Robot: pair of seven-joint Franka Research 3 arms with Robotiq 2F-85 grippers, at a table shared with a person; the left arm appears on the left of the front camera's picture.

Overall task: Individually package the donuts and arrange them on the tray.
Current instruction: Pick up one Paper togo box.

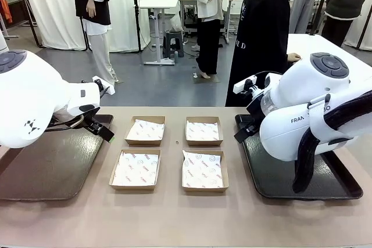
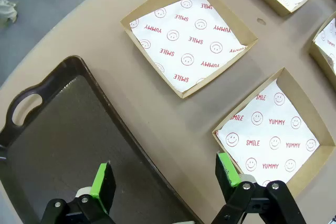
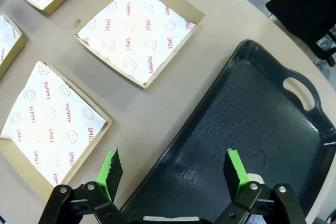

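Evidently nothing packed so far: note four boxes in a square at the middle of the surface, each lined with printed paper, with no donuts inside, and none on the left tray or the right tray either. Note the left gripper spread wide with nothing between its pads, hovering over the left tray's inner edge beside the near-left box. Note the right gripper likewise wide apart and bare above the right tray's inner edge. Judging from that, probably waiting on donuts from the person at the far edge. On receiving one, take it across the ring by its outer rim, squeezing gently so as not to dent the glaze. Lower it flat onto the paper at a box's centre, clear of the walls, then release fully before lifting. Use the arm nearer each box to avoid crossing. For moving a filled box, grip one wall low and level. Set it well inside the tray rim, leaving room for the other three.
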